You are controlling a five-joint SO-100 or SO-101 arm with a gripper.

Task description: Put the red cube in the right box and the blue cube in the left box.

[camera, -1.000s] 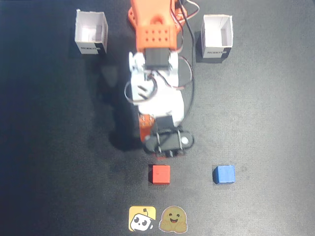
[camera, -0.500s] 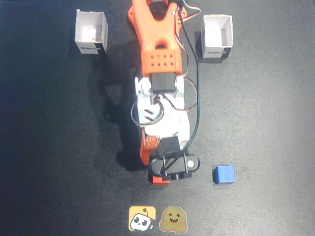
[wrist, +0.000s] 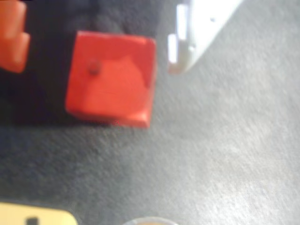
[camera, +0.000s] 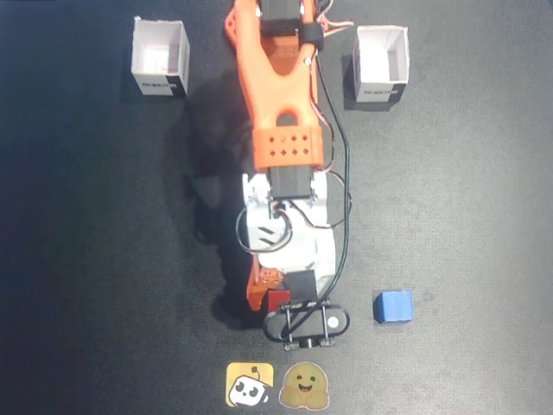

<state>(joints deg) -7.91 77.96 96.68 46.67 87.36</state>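
Near the table's front edge, the gripper [camera: 278,303] stands spread around the red cube [wrist: 111,77], its orange finger [wrist: 13,35] and white finger [wrist: 194,33] clear of it. The blue cube [camera: 393,306] sits toward the front right.

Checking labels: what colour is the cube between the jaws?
Red; the red cube shows best in the wrist view.

Dark grey felt-like tabletop [camera: 95,259]; soft overhead glare
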